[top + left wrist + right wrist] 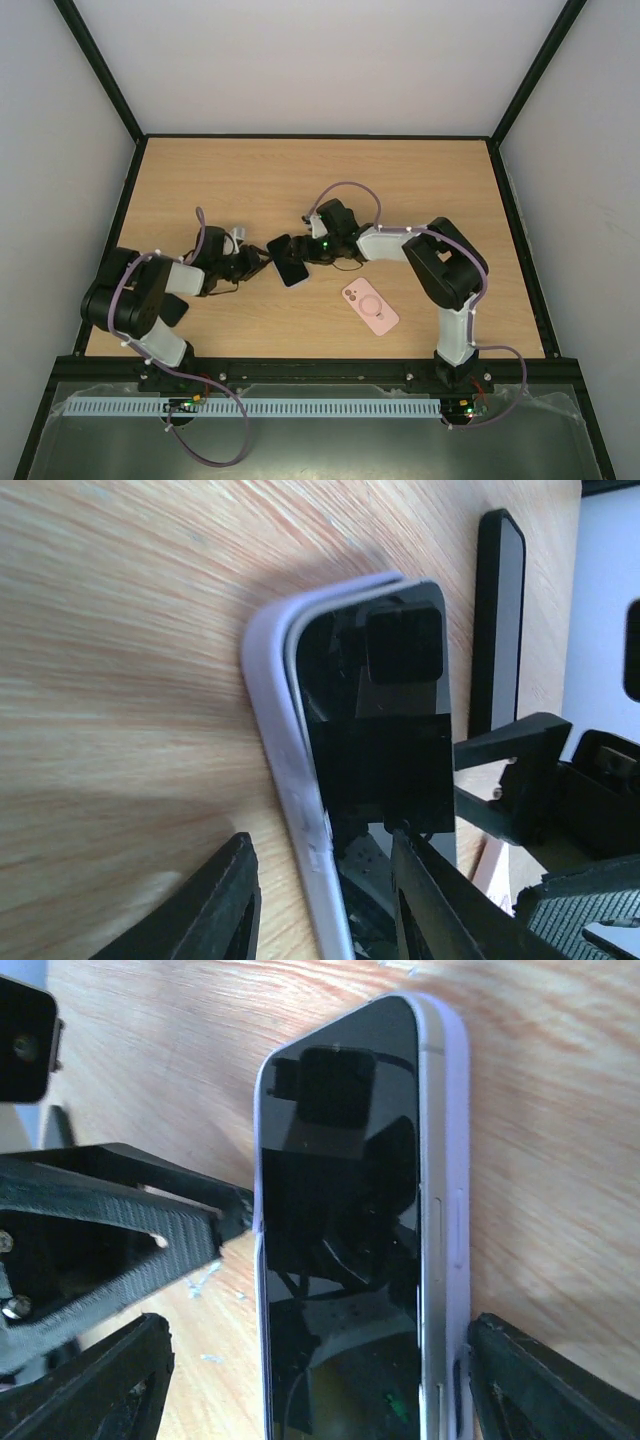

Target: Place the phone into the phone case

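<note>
A dark-screened phone (292, 264) lies on the wooden table, partly seated in a lavender case (292, 780). The case's long edge stands off the phone in the left wrist view. The phone's screen (340, 1220) faces up. My left gripper (256, 265) is part open at the left long side of the phone, with the case edge running between its fingers (205, 910). My right gripper (308, 250) is open at the right long side and straddles the phone's width. Its right finger (545, 1385) touches the case side; its left finger stands apart from the phone.
A second flat black slab (278, 245) lies just beyond the phone; it also shows in the left wrist view (497, 620). A pink case with a ring mark (370, 306) lies nearer the front right. Black frame rails border the table.
</note>
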You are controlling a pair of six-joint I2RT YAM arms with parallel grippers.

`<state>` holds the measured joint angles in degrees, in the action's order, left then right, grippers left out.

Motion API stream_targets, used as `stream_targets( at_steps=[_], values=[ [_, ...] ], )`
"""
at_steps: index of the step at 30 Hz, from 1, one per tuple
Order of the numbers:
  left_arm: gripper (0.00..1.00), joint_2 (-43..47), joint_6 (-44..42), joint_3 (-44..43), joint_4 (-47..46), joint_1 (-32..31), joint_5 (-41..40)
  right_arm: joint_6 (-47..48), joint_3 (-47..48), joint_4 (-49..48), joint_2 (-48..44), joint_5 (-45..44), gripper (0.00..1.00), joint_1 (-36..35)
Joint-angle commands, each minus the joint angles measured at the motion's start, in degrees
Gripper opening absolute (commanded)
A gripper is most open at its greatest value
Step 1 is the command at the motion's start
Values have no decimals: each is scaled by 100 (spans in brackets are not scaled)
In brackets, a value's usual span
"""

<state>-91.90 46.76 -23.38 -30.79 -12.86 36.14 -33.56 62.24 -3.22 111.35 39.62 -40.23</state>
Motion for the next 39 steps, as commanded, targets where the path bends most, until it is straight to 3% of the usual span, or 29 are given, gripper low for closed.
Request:
stream_targets(
  at_steps=[1,8,14,18,30,34,39],
  values=[
    [37,-108,232,185,49,-150,75,-788,-253,-813,253,617,80,-39],
    [32,-133,301,267,13,-233,19,-1736,-560,-2009,294,868,77,-42],
    [30,-77,290,362,38,-304,-59,-2966,-1079,-3800,376,1302,77,-40],
    [29,-22,275,456,8,-339,-153,-3384,-1355,-4486,204,1377,77,-54],
    [35,189,406,524,-217,-429,-88,-5381,-1912,-7683,562,1572,78,-276],
    [36,144,373,523,-182,-442,-99,-5384,-1908,-7683,715,1504,78,-308],
    [38,132,330,445,-71,-440,-90,-4661,-1880,-6538,686,1270,74,-303]
  ],
)
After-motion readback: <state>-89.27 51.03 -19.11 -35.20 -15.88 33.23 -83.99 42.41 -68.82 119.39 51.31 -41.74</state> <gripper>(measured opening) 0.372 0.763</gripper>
